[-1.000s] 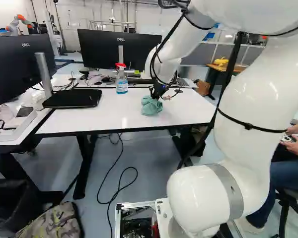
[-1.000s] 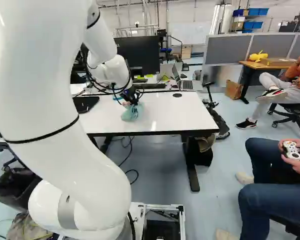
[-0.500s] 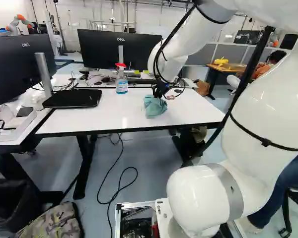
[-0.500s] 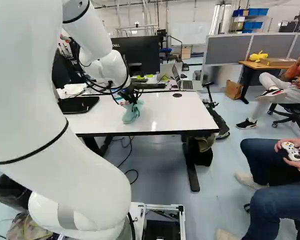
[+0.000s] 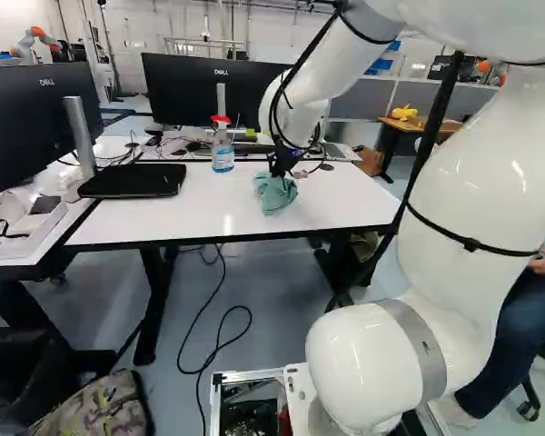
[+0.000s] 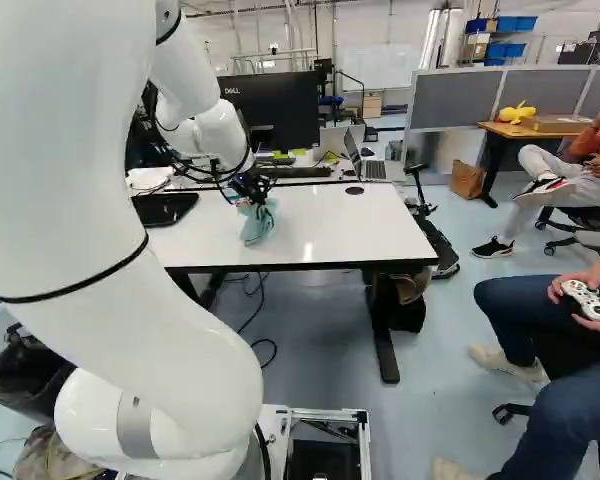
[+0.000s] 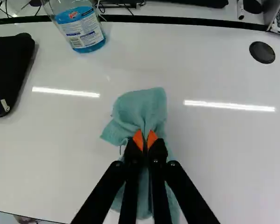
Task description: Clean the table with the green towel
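The towel is clamped in the end effector, its folds spread ahead of and beneath the tips, against the surface. Wiping seems to be the step in hand. Light, even pressure should be kept, with the cloth left between tips and surface so nothing is scraped. Strokes are best overlapped and stopped short of the bottle ahead, which could be tipped.

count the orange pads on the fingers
2: one pad and a second pad, side by side at the tips of the fingers, with the green towel pinched between them.
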